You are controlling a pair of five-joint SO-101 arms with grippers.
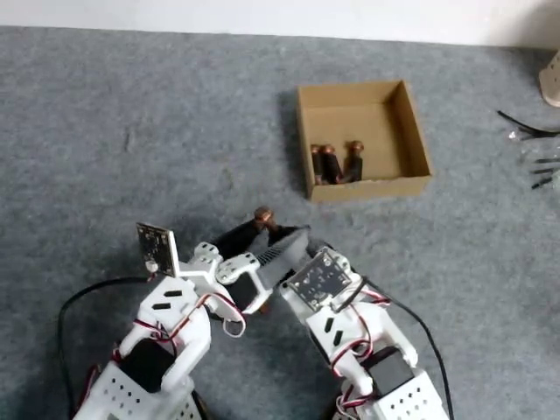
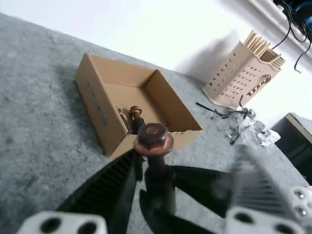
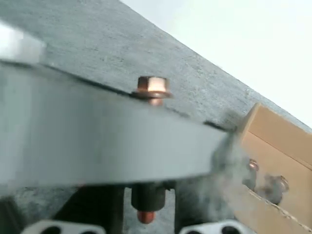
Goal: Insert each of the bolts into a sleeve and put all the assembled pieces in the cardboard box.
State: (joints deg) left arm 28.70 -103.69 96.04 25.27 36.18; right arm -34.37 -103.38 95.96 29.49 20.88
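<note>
- The cardboard box (image 1: pixel 367 188) stands open on the grey felt-like table cover (image 1: pixel 131 131), and every place below is given from it.
- Three assembled pieces (image 1: pixel 332 164), dark sleeves with copper-coloured heads, are inside the box. They are bunched against the wall nearest the arms, toward one corner.
- Outside the box, just beyond that same wall, the two arms meet over the cover.
- A bolt (image 2: pixel 153 138) with a copper-coloured flanged hex head stands upright there. Its shaft runs down into a dark sleeve (image 2: pixel 159 191).
- In the right wrist view the bolt's copper tip pokes out under the sleeve, and the head sits clear above the sleeve's top.
- The left gripper (image 2: pixel 155 175) is on the arms' side of the box. Its black ribbed fingers (image 2: pixel 114 183) are open and do not hold the sleeve.
- The right gripper (image 1: pixel 282 245) comes in beside the left one at the same piece, also on the arms' side of the box. It is clamped on the sleeve and holds it off the cover, though a grey blur crosses its own view in front of the bolt's shaft.
- Beyond the box from the left gripper, a cream perforated holder (image 2: pixel 242 73) with wooden sticks stands by the white wall.
- Black cable ties (image 1: pixel 529 131) lie well apart from the box, near that holder.
</note>
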